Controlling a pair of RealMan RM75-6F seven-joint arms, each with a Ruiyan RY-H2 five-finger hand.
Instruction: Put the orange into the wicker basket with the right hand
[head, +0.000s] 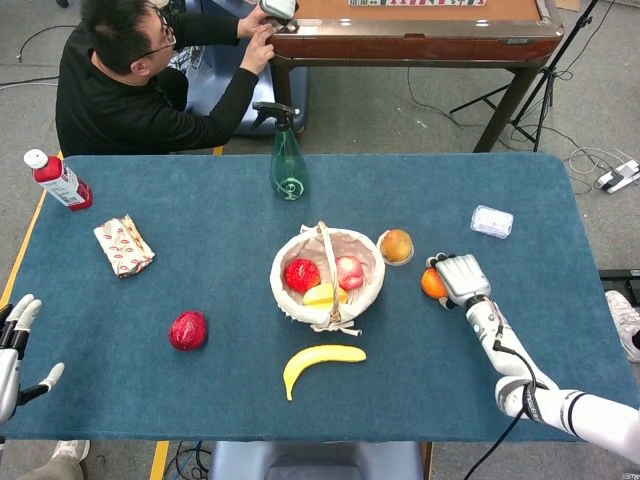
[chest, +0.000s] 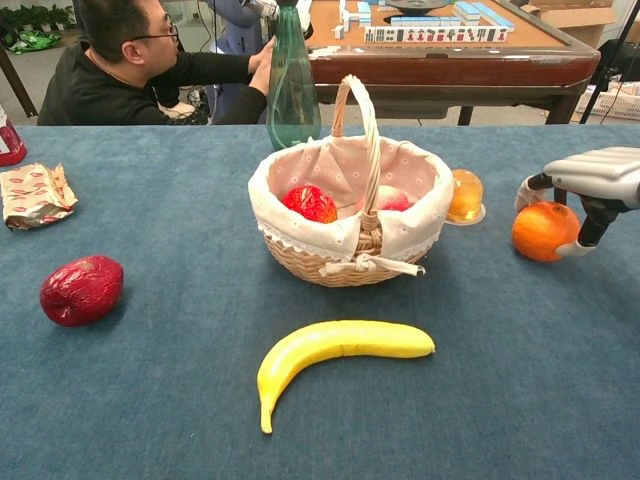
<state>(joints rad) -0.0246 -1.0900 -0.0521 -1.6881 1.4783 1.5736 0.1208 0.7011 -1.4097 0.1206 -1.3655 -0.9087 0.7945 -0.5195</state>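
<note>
Blue cloth is covering the table (head: 200, 210) in the head view, with grey floor and a wooden table beyond it, where a man in black (head: 130, 85) is sitting. The wicker basket (head: 327, 275) is standing near the centre, holding a red fruit (head: 302, 274), a pink fruit (head: 349, 272) and a yellow fruit (head: 322, 295). The right hand (head: 458, 279) is arching over the orange (head: 432, 283), to the basket's right, fingers curling around it; the orange is resting on the cloth. The left hand (head: 12, 345) is hovering at the near left edge, fingers spread, holding nothing. A banana (head: 320, 362), a dark red fruit (head: 188, 330), a snack packet (head: 124, 245), a red bottle (head: 58, 179), a green spray bottle (head: 287, 155), a jelly cup (head: 397, 246) and a clear box (head: 491, 221) are lying around.

In the chest view, the basket (chest: 345, 240) is showing a cloth lining. The right hand (chest: 592, 185) is covering the orange (chest: 543, 231) from above, fingertips touching both its sides; whether the grasp is firm cannot be told.
</note>
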